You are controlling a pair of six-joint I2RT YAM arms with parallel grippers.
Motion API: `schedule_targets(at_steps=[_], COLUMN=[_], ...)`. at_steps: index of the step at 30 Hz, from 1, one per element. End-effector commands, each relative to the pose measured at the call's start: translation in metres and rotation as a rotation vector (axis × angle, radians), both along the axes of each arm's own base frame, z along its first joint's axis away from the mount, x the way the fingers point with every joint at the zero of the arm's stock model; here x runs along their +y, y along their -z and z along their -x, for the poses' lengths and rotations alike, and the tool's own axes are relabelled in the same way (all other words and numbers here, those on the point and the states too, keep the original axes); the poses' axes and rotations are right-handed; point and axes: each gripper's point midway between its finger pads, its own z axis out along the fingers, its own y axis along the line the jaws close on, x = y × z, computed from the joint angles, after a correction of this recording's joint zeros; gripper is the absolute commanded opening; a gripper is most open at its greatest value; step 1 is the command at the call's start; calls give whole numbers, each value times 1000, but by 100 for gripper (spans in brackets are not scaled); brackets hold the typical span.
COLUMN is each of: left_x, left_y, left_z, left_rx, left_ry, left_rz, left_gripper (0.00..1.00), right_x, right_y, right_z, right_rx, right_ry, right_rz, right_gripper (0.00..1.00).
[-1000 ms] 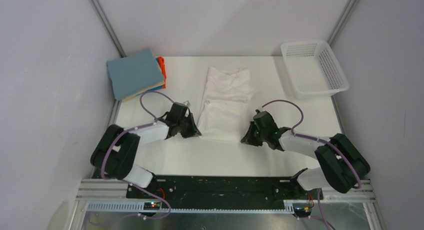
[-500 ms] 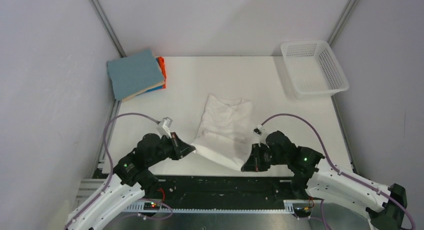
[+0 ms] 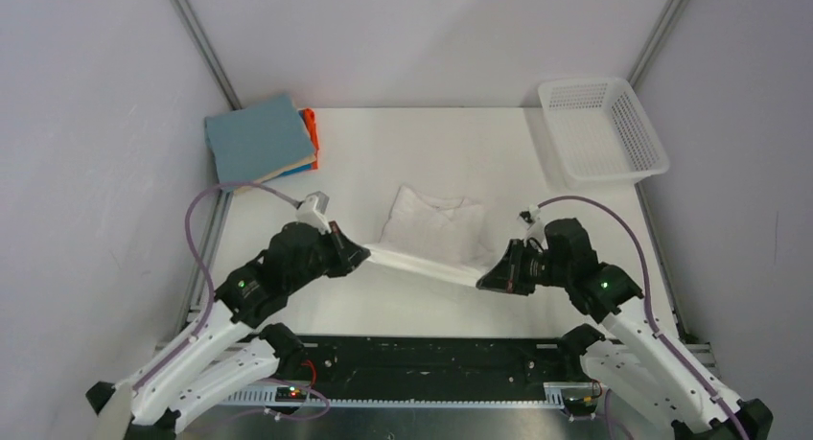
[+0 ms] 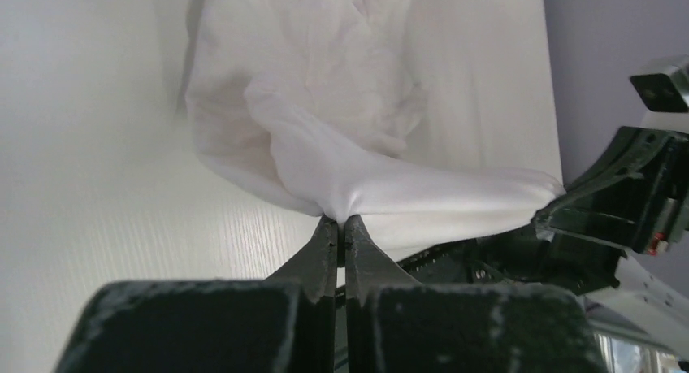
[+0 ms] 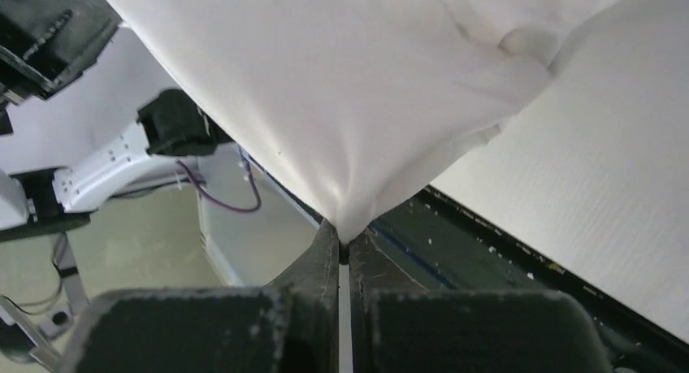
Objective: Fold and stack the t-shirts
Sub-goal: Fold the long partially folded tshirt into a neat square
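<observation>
A white t-shirt lies on the middle of the table, its near hem lifted and stretched taut between both grippers. My left gripper is shut on the hem's left corner, and the white t-shirt bunches into the closed jaws in the left wrist view. On the right, my right gripper is shut on the other corner, with the white t-shirt pinched at its tips. A folded stack of t-shirts, dusty blue-grey on top with beige, blue and orange edges, sits at the back left.
A white mesh basket stands at the back right corner. The table is boxed in by grey walls left, right and behind. The black base rail runs along the near edge.
Both arms have lifted and pulled the shirt's near hem toward the front, then raised it off the table. The shirt's far part has slid nearer and looks shorter.
</observation>
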Motion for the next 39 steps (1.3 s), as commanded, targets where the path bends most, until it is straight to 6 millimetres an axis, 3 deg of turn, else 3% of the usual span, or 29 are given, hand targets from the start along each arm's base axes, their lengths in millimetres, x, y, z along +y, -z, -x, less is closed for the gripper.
schedule_targets(at_steps=[1, 2, 5, 10, 17, 22, 25, 26, 27, 28, 30, 33, 36, 38, 39], left_x=[19, 18, 10, 7, -2, -4, -10, -16, -17, -20, -22, -22, -20, -23, -26], left_y=[-23, -34, -38, -34, -29, -6, 10, 6, 21, 19, 43, 61, 84, 93, 94], left_z=[-48, -55, -79, -119, -166, -204, -229, -235, -242, -249, -264, -279, -294, -301, -301], left_rx=[-95, -112, -114, -70, -31, 27, 72, 67, 99, 94, 140, 173, 210, 227, 231], left_ry=[-189, -201, -207, -213, -194, -192, -178, -160, -154, -150, -153, -163, -166, -147, -128], left_rz=[-117, -110, -128, -133, -131, -174, -183, -169, -184, -178, -199, -207, -220, -213, -201], left_gripper=[0, 0, 0, 0, 0, 0, 0, 0, 0, 0, 0, 0, 0, 6, 11], right_x=[-9, -7, -12, -29, -34, -41, -46, -47, -49, -48, -50, -48, -50, -53, -56], right_y=[-13, -15, -25, -18, -11, -3, 13, 12, 22, 28, 38, 45, 72, 78, 80], right_z=[-17, -26, -54, -97, -145, -182, -204, -212, -218, -227, -242, -266, -283, -296, -303], right_rx=[-21, -28, -55, -47, -38, -33, 1, -11, 11, 9, 15, -17, 50, 47, 39], right_ry=[-23, -20, 31, 130, 167, 191, 215, 217, 222, 219, 229, 225, 248, 282, 301], right_rz=[-22, -25, -27, 22, -8, -34, -28, -26, -18, -20, -23, -43, -44, -41, -27], right_gripper=[0, 0, 0, 0, 0, 0, 0, 0, 0, 0, 0, 0, 0, 6, 17])
